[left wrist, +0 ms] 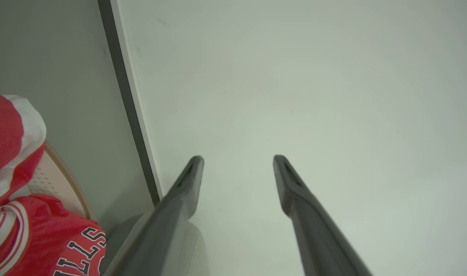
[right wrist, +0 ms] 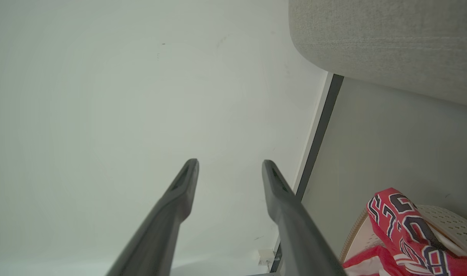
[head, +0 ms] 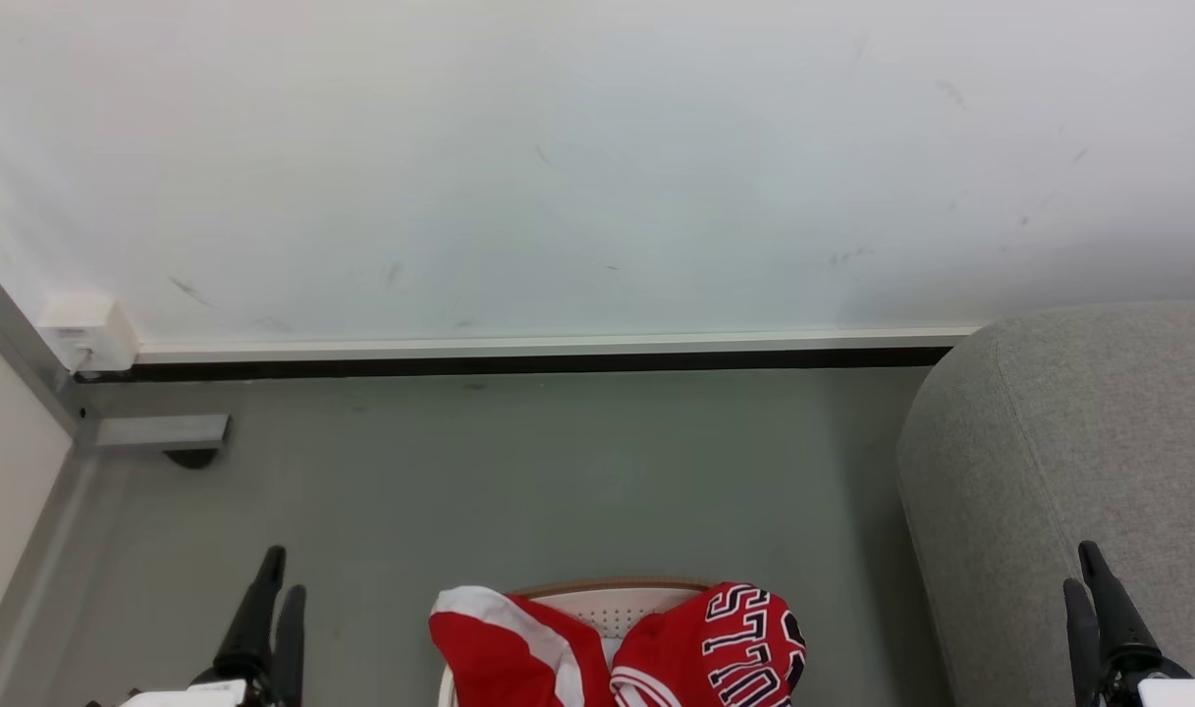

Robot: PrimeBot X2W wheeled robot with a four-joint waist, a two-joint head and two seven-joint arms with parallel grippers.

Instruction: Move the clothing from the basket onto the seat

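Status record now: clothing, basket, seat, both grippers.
basket: on the floor, bottom centre of head view
white-trimmed garment: in basket, draped over its left side
lettered jersey: in basket, hanging over its right side
seat: right of basket, no clothing on visible part
left gripper: open, holding nothing
right gripper: open, holding nothing

The head view's bottom edge cuts off the basket (head: 612, 599), and the red clothing (head: 700, 653) hides most of the rest. Its letters are cut short too. The seat (head: 1049, 442) runs off the right edge. The left hand (head: 285, 574) and the right hand (head: 1078, 567) are cut off below the fingers.
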